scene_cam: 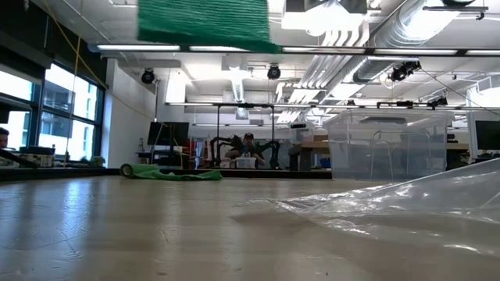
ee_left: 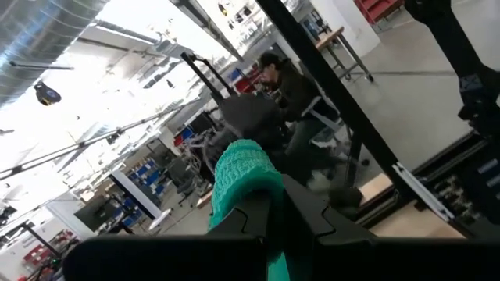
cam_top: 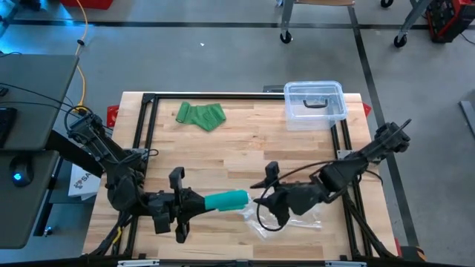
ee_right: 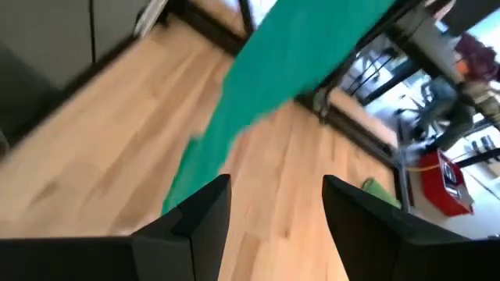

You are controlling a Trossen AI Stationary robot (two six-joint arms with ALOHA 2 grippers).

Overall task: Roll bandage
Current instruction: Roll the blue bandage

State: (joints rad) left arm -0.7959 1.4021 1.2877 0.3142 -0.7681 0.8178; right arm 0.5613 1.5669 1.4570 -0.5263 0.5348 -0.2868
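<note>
Crumpled green bandage (cam_top: 201, 116) lies near clear plastic bin (cam_top: 315, 103).

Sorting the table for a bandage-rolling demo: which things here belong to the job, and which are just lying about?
Job: teal bandage, left gripper shut on it, right gripper open beside it.
Lying about: green cloth, clear bin, plastic wrapper.

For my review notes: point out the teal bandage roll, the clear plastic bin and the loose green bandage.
teal bandage roll (cam_top: 226, 200), high view, middle of roll
clear plastic bin (cam_top: 315, 111), high view, near wall
loose green bandage (cam_top: 200, 116), high view, centre of heap
</note>
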